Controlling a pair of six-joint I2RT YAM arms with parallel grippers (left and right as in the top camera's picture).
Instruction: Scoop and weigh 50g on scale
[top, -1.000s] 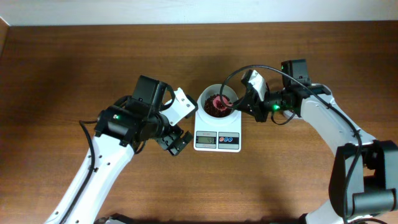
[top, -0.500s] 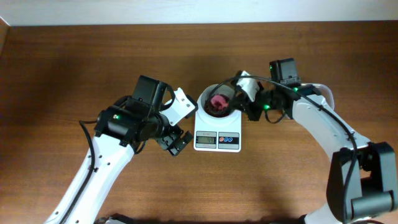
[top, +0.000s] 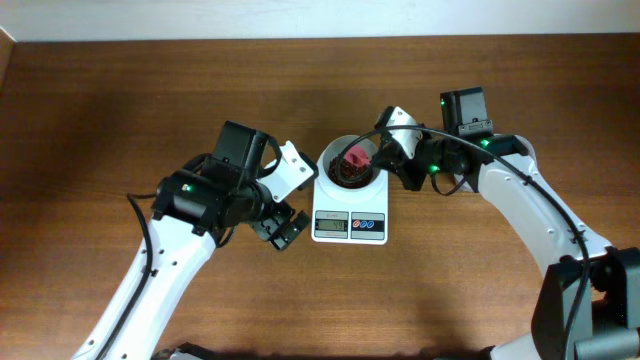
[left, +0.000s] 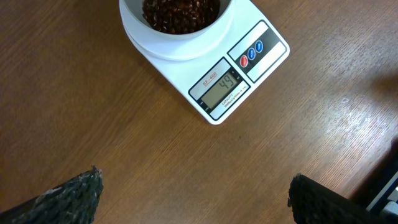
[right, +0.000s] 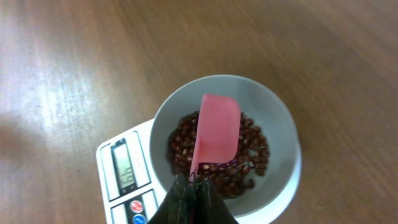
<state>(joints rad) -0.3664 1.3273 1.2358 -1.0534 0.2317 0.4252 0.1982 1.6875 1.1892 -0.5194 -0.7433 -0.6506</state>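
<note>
The white scale (top: 349, 226) stands mid-table with a white bowl (top: 328, 158) on its platform. Dark red-brown beans (right: 249, 155) lie heaped in the bowl (right: 273, 106). My right gripper (right: 193, 183) is shut on the thin handle of a pink scoop (right: 217, 130), which hangs tilted just above the beans, and no beans show on its visible face. In the overhead view the right gripper (top: 386, 162) sits at the bowl's right rim. My left gripper (top: 298, 198) stands open and empty left of the scale. In its wrist view the left gripper (left: 194, 186) faces the scale (left: 264, 59), whose display shows digits.
Brown wooden tabletop (top: 120, 100) all round. The table's far edge meets a pale wall along the top of the overhead view. A black cable (top: 400, 112) loops over the right wrist near the bowl.
The right wrist has swung and turned by the bowl, lifting the scoop from down among the beans to a tilt above them. The left arm has not moved.
</note>
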